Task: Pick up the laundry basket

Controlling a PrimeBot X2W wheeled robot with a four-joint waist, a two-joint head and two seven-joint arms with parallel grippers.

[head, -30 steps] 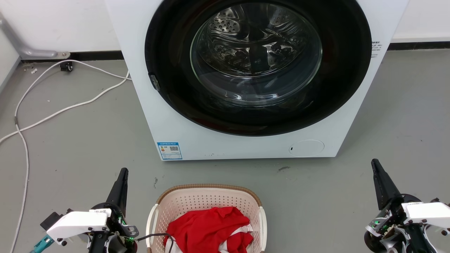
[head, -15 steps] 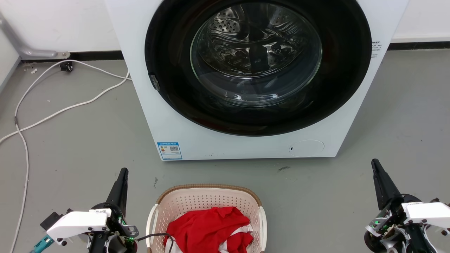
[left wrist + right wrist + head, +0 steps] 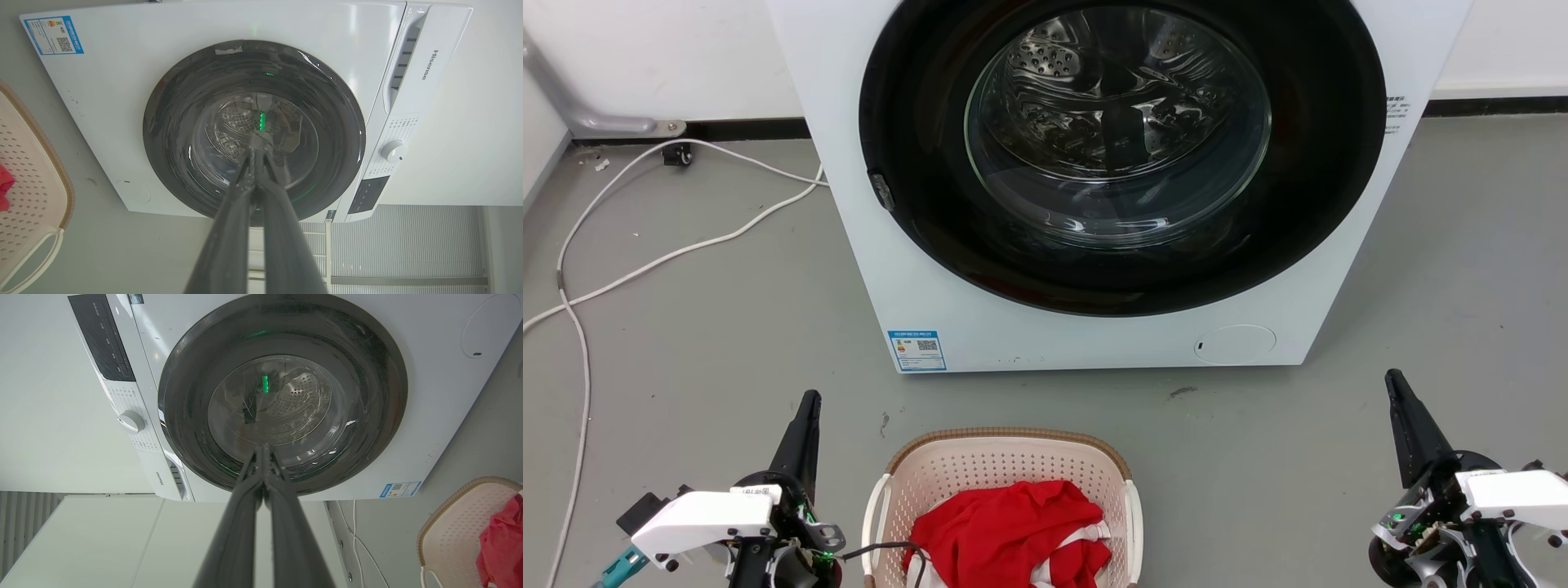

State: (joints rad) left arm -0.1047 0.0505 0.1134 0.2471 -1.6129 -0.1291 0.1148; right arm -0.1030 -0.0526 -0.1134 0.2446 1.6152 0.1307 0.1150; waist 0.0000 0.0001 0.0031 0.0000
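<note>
Laundry basket (image 3: 1001, 461), cream-pink perforated plastic with brown woven-look rim and white side handles: stands on grey floor (image 3: 686, 343) near white front-loading washing machine (image 3: 915, 269), bottom centre of head view. Crumpled red cloth (image 3: 1013, 531) lies inside. Left claw (image 3: 809, 400) is just left of basket and right claw (image 3: 1395, 382) well to its right, neither touching it. Both claws have fingers pressed together, gripping nothing.
</note>
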